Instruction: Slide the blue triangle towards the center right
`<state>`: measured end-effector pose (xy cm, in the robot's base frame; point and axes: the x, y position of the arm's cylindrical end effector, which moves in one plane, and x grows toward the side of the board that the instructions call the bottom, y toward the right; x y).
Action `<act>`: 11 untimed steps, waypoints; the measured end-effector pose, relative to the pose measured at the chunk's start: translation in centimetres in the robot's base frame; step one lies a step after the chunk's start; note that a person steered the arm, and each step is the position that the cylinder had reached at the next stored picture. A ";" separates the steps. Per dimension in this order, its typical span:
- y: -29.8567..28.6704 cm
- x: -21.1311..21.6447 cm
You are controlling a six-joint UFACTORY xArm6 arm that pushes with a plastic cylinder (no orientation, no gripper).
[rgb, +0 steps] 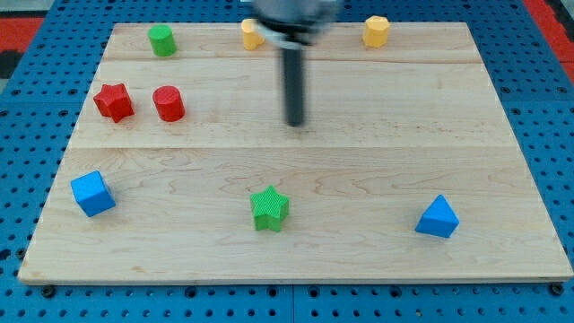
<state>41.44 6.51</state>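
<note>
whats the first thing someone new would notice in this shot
The dark rod coming down from the view's top, with my tip resting on bare wood above centre, apart from every block. Next, the blue triangle alone at the lower right and the green star at bottom centre.

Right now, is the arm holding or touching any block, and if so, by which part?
Nothing is held. My tip stands on bare board, touching no block; the blue triangle lies apart, toward the view's lower right.

bright even light, soft short shadows, arm blurred at top.
</note>
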 end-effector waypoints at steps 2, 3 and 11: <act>19.2 10.7; 12.8 17.2; 15.6 6.6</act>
